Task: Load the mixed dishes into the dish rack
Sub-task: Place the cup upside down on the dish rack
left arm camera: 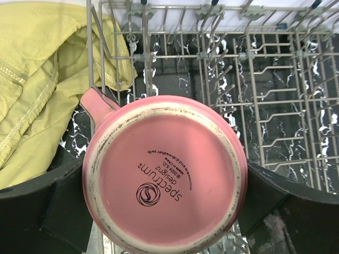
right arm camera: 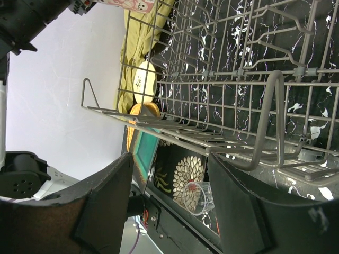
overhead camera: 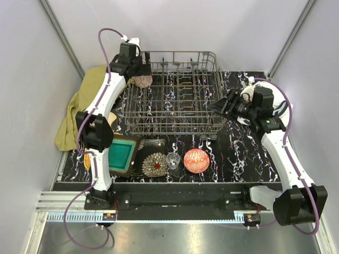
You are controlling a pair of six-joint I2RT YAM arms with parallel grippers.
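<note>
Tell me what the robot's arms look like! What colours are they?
The left arm and right arm are both white tubes with chunky black joints. A thin purple cable loops along each one. Their jaws are wide and black.

- The left arm (overhead camera: 104,103) has long white parts and fat black joints.
- The right arm (overhead camera: 283,153) looks the same, white tubes with round black joints.
- A thin purple cable (overhead camera: 103,39) loops along the left arm.
- A second purple cable (overhead camera: 286,103) runs along the right arm.
- The left gripper (left arm camera: 159,182) has two wide black fingers (left arm camera: 37,217), dull and scuffed grey at the edges.
- The right gripper (right arm camera: 168,174) has two black fingers (right arm camera: 103,211) too, rough, and one has pale scratches.
</note>
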